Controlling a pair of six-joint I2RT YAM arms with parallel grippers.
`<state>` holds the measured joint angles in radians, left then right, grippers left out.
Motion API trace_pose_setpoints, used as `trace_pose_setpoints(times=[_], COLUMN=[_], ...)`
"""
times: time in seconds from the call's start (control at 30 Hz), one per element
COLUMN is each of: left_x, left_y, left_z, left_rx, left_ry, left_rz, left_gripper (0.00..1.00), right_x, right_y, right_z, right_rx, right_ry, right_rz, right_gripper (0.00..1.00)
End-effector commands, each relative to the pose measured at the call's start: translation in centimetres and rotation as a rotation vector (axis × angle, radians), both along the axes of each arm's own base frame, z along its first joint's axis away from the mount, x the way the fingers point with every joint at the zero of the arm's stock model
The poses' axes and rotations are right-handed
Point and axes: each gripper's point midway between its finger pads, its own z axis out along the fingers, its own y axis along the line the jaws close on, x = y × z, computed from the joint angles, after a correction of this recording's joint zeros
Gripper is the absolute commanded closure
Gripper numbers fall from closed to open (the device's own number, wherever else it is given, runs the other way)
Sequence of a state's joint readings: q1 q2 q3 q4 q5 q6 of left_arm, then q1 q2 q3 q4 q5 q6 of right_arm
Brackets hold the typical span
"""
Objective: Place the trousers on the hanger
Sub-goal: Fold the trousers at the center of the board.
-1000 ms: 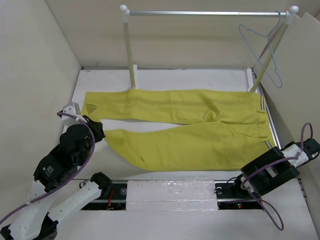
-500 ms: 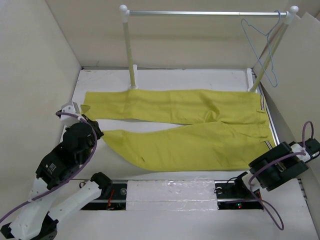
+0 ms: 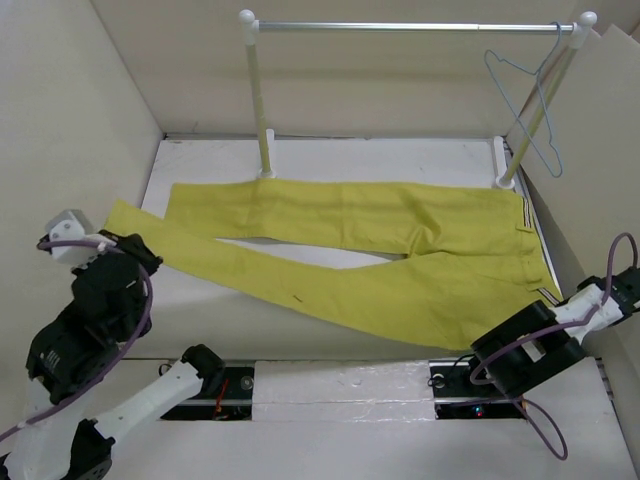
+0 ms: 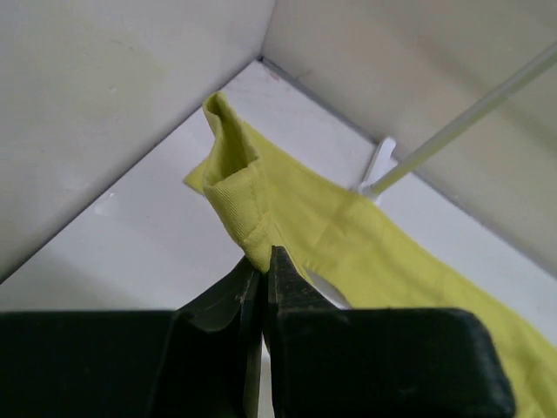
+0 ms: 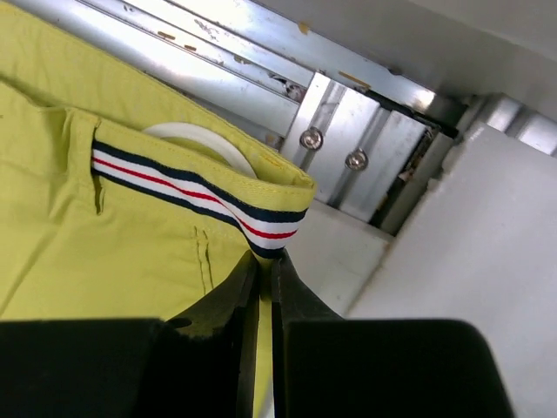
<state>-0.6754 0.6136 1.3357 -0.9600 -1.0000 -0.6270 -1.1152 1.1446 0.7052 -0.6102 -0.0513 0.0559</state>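
Over the last second the left hand (image 4: 264,259) has dragged the near leg's cuff out to the left edge of the surface (image 3: 300,160), pulling that leg straight. The right hand (image 5: 264,261) has closed on the striped waistband corner by the near right corner. Both hands now pinch the trousers (image 3: 400,290) (one at each end), so a lift toward the hanger (image 3: 525,110) on the rail (image 3: 400,27) looks possible. The trousers lie lengthwise left to right, with the waist to the right and the cuffs to the left.

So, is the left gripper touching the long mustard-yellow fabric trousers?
Touching. The left wrist view shows the left gripper shut on a leg hem of the trousers, with the fabric pinched between its jaws.
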Motion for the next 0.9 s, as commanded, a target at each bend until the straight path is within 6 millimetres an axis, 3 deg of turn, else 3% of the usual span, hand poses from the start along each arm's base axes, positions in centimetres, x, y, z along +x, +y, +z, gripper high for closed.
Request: trace_pose_setpoints(times=[0.0,0.13,0.17,0.23,0.27,0.33,0.4,0.47,0.5,0.57,0.6,0.63,0.67,0.7,0.83,0.87], left_x=[-1.8,-1.7,-1.2,-0.2,0.6,2.3,3.4,5.2,6.1,6.6,6.8,7.5,9.2,9.0,9.6,10.3], left_y=[3.3,2.9,2.4,1.3,0.6,-1.2,-2.3,-3.9,-4.4,-4.5,-3.4,-2.6,-0.3,1.3,7.9,8.5], left_z=[3.3,2.2,1.1,-0.5,-1.8,-3.0,-3.6,-4.8,-6.2,-7.5,-8.9,-10.0,-11.8,-12.4,-13.6,-12.2], left_rx=[-0.045,-0.068,-0.059,-0.056,-0.028,-0.032,-0.027,0.008,0.062,0.057,0.053,0.047,0.053,-0.005,-0.061,-0.053], left_ry=[-0.133,-0.129,-0.102,-0.065,-0.027,0.013,0.045,0.110,0.179,0.234,0.297,0.338,0.378,0.400,0.435,0.421], left_rz=[0.130,0.121,0.118,0.104,0.100,0.087,0.086,0.089,0.106,0.153,0.199,0.238,0.244,0.285,0.375,0.406], left_gripper=[1.00,1.00,1.00,1.00,1.00,1.00,1.00,1.00,1.00,1.00,1.00,1.00,1.00,1.00,1.00,1.00], right_x=[-1.3,2.2,3.0,4.6,5.9,8.3,12.3,16.1,18.2,21.1,22.5,24.0,26.0,26.3,29.4,30.1], right_y=[-0.4,-1.1,-2.0,-2.4,-3.2,-3.3,-3.0,-1.8,-2.0,-1.4,-0.5,-0.8,-0.9,-1.0,-1.3,-1.0], right_z=[2.5,3.4,4.7,5.5,7.2,8.3,11.0,12.4,14.2,13.5,13.4,14.6,13.2,13.3,13.3,13.4], right_rx=[-0.005,-0.011,-0.049,-0.076,-0.118,-0.130,-0.191,-0.217,-0.252,-0.205,-0.189,-0.205,-0.177,-0.187,-0.207,-0.210], right_ry=[0.097,0.048,0.037,0.072,0.054,0.029,-0.045,-0.126,-0.191,-0.213,-0.212,-0.232,-0.223,-0.232,-0.277,-0.291], right_rz=[-0.013,0.162,0.182,0.241,0.264,0.308,0.380,0.441,0.436,0.467,0.500,0.504,0.521,0.521,0.542,0.553], right_gripper=[1.00,1.00,1.00,1.00,1.00,1.00,1.00,1.00,1.00,1.00,1.00,1.00,1.00,1.00,1.00,1.00])
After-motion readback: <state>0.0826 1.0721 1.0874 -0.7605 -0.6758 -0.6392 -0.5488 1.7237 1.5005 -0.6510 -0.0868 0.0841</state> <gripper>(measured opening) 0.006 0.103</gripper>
